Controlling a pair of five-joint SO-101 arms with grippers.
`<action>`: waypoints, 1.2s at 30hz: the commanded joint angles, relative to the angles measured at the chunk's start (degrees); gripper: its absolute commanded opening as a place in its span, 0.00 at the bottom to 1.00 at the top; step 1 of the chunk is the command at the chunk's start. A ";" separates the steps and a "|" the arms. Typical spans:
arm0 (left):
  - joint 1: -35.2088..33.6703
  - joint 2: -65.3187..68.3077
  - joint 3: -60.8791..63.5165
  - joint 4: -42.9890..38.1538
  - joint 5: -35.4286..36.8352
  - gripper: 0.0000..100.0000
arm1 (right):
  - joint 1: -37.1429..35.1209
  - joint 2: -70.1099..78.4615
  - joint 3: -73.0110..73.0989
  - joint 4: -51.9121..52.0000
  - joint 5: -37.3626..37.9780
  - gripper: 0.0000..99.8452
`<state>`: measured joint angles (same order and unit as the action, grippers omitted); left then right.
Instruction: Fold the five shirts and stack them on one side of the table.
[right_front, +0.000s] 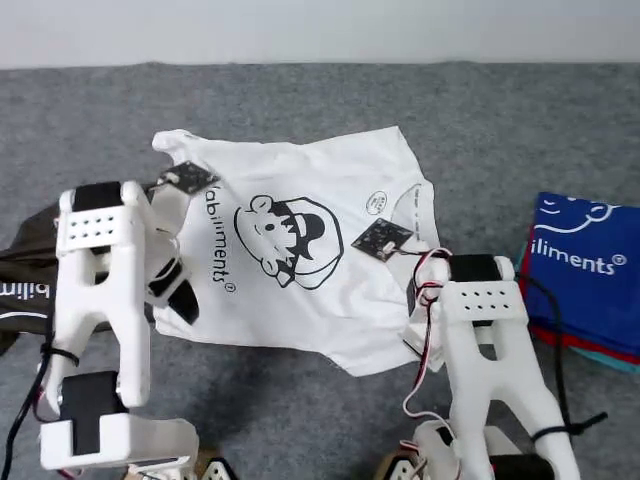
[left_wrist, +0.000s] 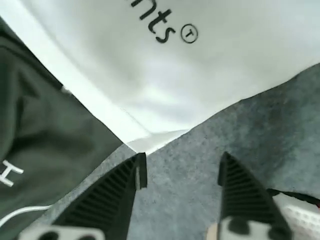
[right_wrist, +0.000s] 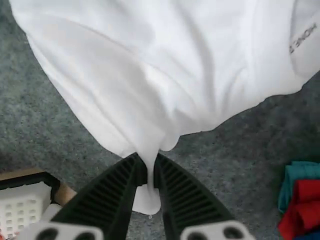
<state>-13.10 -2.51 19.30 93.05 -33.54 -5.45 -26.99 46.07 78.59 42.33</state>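
wht shirt (right_wrist: 165, 65) creased | R pincer (right_wrist: 150, 167) nips hem | L pincer (left_wrist: 183, 165) agape

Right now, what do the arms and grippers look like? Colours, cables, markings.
Both the left arm and right arm have white plastic links with grids of small holes and black servo blocks. Red, white and black wires loop along the right arm. The left gripper and right gripper have black, ribbed, tapering fingers.
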 joint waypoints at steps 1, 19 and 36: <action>-0.88 -2.29 3.56 -4.13 -2.64 0.25 | 1.10 -2.15 -3.16 0.31 0.44 0.01; -2.90 23.74 4.79 -14.24 -2.55 0.16 | 1.01 -2.24 -3.16 0.04 0.62 0.01; 2.81 10.55 1.63 -7.47 0.53 0.01 | 7.25 -2.33 -20.31 4.35 0.70 0.01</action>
<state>-12.92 15.52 23.16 82.33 -32.04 -0.35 -26.99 34.37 80.00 42.51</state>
